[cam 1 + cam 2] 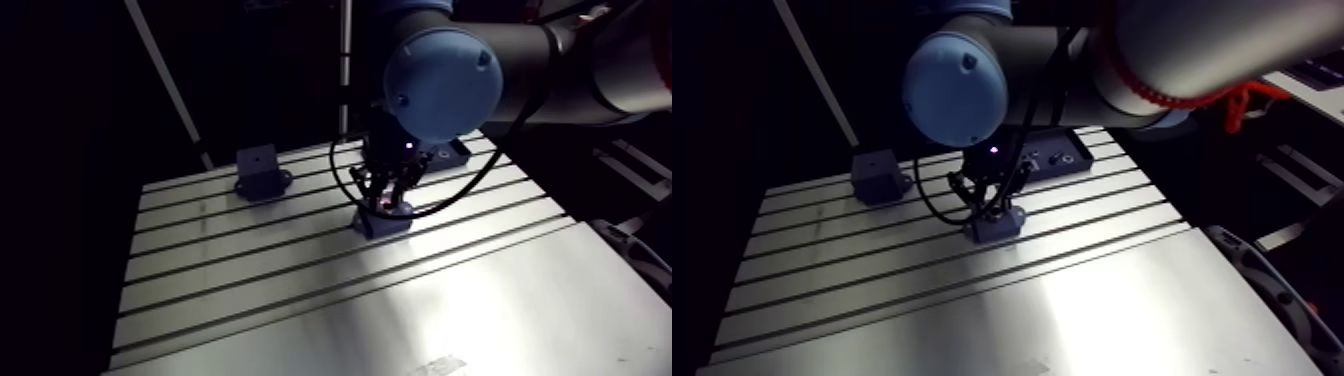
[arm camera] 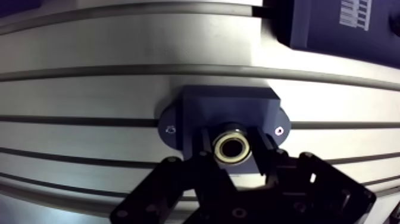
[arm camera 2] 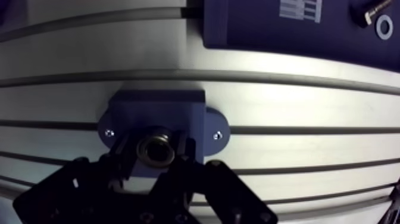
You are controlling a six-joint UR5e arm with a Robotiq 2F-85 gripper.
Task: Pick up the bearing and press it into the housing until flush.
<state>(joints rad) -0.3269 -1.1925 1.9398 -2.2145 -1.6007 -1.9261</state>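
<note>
Held the small brass-coloured ring bearing (image 2: 231,146) clenched in the black two-finger gripper (image 2: 233,157), directly over the dark blue flanged housing block (image 2: 229,104) beneath; called for a square, steady press until flush.

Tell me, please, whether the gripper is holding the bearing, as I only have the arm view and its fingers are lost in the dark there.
Observer: Yes. In the wrist view the gripper is shut on the brass-coloured bearing, with a finger against each side.
Operator: Is it lined up with the housing?
Observer: It sits over the middle of the dark housing. I cannot tell whether it is seated flush.
Operator: Is anything close ahead of the gripper?
Observer: A dark plate bearing a white label lies ahead, apart from the housing.
</note>
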